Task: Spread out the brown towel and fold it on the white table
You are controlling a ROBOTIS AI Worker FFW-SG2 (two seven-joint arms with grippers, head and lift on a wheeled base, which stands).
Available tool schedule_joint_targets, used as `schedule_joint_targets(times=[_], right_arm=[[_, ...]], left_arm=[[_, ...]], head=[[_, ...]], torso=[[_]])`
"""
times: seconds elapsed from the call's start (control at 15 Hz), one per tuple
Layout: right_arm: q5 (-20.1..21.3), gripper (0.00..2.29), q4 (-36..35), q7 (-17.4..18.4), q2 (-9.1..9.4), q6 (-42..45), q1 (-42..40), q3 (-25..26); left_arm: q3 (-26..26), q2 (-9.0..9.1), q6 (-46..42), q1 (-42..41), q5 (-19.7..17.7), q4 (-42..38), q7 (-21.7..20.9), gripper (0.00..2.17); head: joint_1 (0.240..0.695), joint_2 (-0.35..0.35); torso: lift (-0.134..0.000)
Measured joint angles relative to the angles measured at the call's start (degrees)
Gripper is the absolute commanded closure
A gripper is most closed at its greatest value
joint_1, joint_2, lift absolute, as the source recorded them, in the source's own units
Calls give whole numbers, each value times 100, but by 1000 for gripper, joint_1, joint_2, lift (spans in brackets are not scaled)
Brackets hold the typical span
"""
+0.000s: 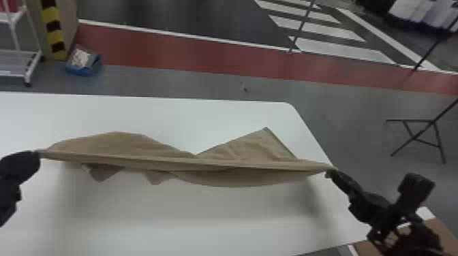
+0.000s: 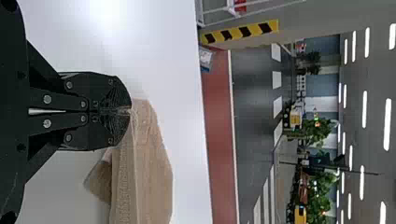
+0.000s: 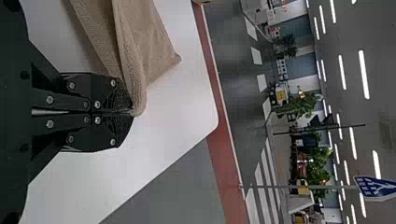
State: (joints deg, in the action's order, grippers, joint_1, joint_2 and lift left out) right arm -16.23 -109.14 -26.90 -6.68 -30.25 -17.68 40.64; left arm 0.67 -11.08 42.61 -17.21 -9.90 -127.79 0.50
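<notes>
Your white table spans the lower part of the head view, its surface running beneath the work. Your brown towel is above it, strung from one gripper to the other with the near edge drawn nearly straight. Beyond that edge the cloth rises in two peaks, a rounded one toward your left and a pointed one toward your right; two small points of cloth hang under the edge on the left-hand half. You cannot tell how much of the cloth touches the table.

Your left gripper is clenched on the towel at the left end of that edge. In the left wrist view its two flat black fingers meet, the cloth pinched at the very tips.

Your right gripper is likewise closed, grasping the opposite end. In the right wrist view its fingers are together, with a narrow, doubled fold of towel caught at the tips.
</notes>
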Motion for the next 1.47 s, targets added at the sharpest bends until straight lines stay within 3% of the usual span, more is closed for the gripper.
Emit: schedule_joint_targets(times=[0.2,0.4,0.6,0.73,0.93,1.0,1.13,1.33,1.47], right_arm=[[46,1595,-248,-33,-233,-480,297,217],[-39,1595,-552,-53,-348,-952,503,404],[569,1595,-405,-44,-399,-1414,1243,-256],[981,1595,22,-15,-355,-1443,1997,-816],[1552,1595,1164,51,-281,-1230,3384,-1344],[1697,1595,1521,55,-214,-1033,3792,-1410],[1931,1595,2241,151,-133,-516,4555,-1469],[2060,1595,2771,373,-97,263,5152,-1373],[1945,1595,2731,269,-235,276,5097,-1327]], left_arm=[[-468,-71,528,-153,-388,-797,181,1656],[-861,-142,761,-237,-754,-1164,180,1652],[-807,-186,676,275,-788,-641,148,1652],[-600,-292,322,1108,-787,261,126,1652],[-261,-536,-181,2616,-732,1881,97,1652],[-109,-604,-460,3063,-663,2370,99,1652],[116,-656,-965,3866,-569,3123,60,1652],[292,-639,-1343,4528,-563,3517,-31,1649],[343,-666,-1359,4437,-722,3308,-178,1649]], head=[[695,-349],[695,-344],[695,-289],[692,-217],[609,-155],[542,-127],[473,-113],[371,-127],[356,-146]], torso=[[-124],[-124],[-124],[-124],[-124],[-124],[-124],[-124],[-124]])
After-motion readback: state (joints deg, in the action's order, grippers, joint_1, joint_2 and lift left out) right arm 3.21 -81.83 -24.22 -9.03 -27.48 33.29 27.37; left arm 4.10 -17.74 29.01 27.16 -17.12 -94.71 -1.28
